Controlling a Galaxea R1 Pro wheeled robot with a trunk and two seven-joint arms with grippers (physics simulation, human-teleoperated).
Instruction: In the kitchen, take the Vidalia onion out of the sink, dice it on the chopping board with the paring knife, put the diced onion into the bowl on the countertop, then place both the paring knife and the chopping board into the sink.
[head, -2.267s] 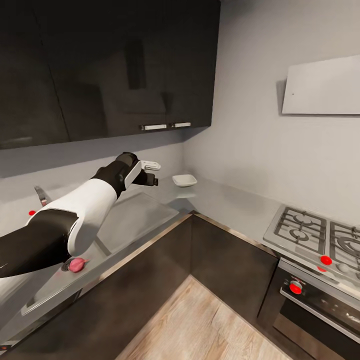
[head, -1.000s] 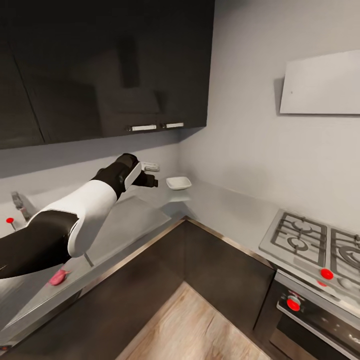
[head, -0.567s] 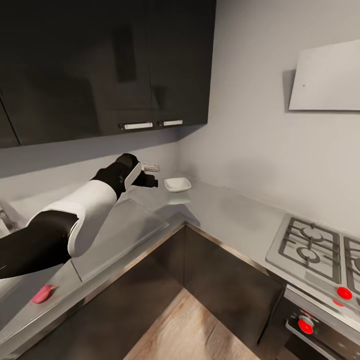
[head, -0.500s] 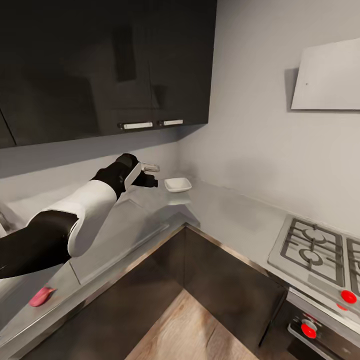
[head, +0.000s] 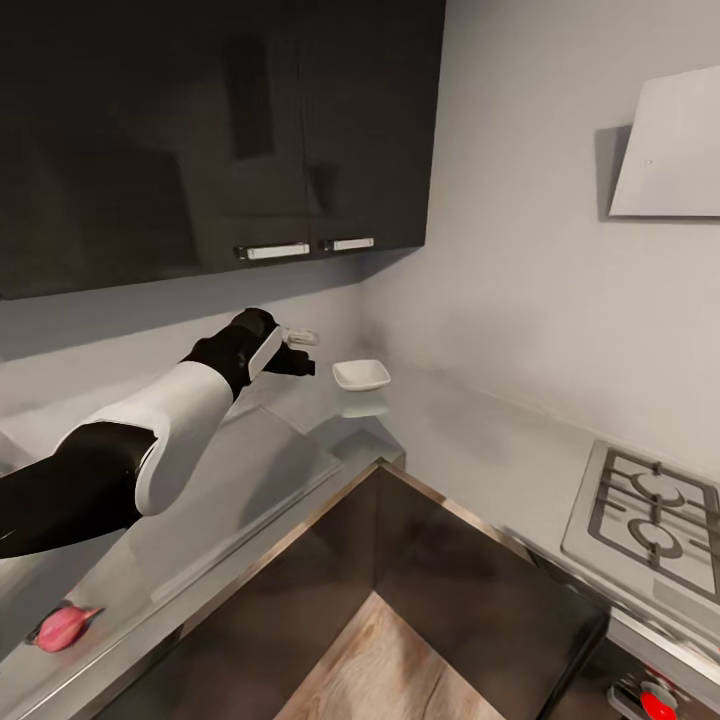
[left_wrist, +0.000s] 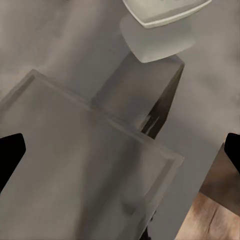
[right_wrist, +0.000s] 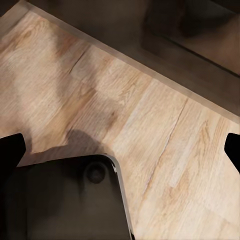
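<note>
Bare table (head: 470, 430) runs from the inner corner toward the hob (head: 655, 510); the bowl (head: 361, 375) stands in that corner; dark wall cabinets (head: 210, 130) hang low overhead.

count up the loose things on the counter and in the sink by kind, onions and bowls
Vidalia onion: 1, pinkish-red, lying in the sink.
bowl: 1, white, in the far corner just past the left hand.
Total: 2
</note>
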